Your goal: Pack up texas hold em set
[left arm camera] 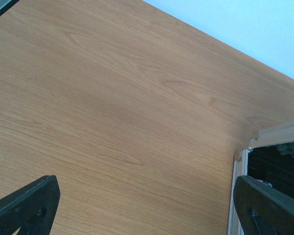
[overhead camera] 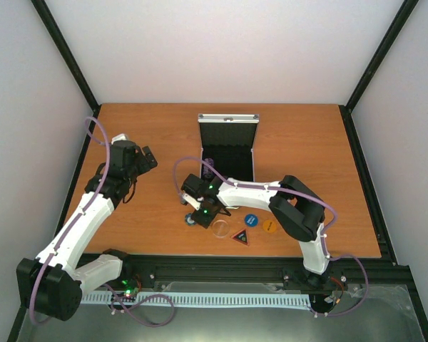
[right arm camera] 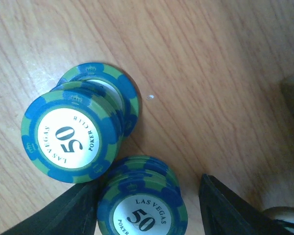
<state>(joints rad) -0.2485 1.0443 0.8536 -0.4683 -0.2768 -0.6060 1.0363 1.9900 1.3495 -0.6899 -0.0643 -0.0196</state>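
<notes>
A chip stack (right arm camera: 142, 203), cut off at the frame's bottom, sits between parted right jaws; left jaws gape over the bench (left arm camera: 112, 98).

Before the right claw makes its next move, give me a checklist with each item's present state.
1. Target between the fingers: ok. The nearer stack of blue-green 50 chips sits inside the right claw.
2. Firm grip: not ok. Bare table shows between that stack and the finger at the view's right.
3. Neighbour clear: not ok. The staggered second stack crowds the other finger.
4. Case ready: ok. The silver case lies open.
5. Left claw out of the way: ok. It is open over bare table, beside the case's corner.
</notes>
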